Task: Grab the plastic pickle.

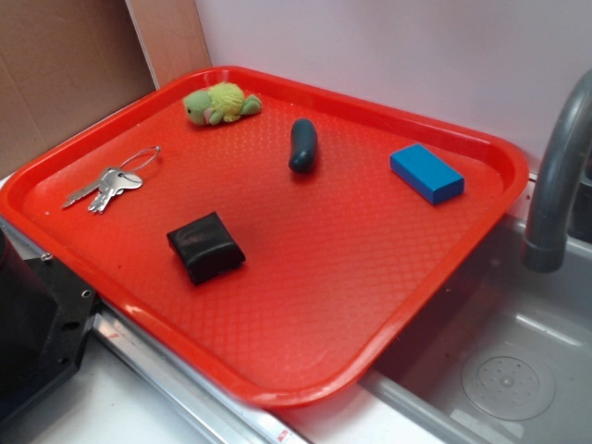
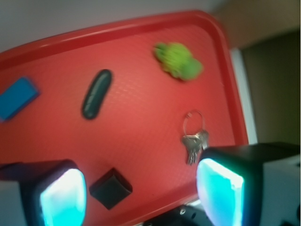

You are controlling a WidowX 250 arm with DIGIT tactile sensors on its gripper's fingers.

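Observation:
The plastic pickle point(image 1: 302, 145), a dark green curved oblong, lies on the red tray point(image 1: 305, 305) toward its far middle. In the wrist view the pickle point(image 2: 97, 93) sits far ahead and to the left of my gripper point(image 2: 141, 195), which hovers high above the tray's near edge. The jaws stand wide apart, cyan pads point(image 2: 63, 200) facing each other with nothing between them. The exterior view does not show the gripper's fingers.
A black squarish pouch point(image 1: 205, 246) lies on the near part of the tray, keys on a ring point(image 1: 109, 185) at the left, a yellow-green plush toy point(image 1: 220, 103) at the back, a blue block point(image 1: 426, 173) on the right. A grey faucet point(image 1: 558, 176) and sink point(image 1: 509, 379) stand to the right.

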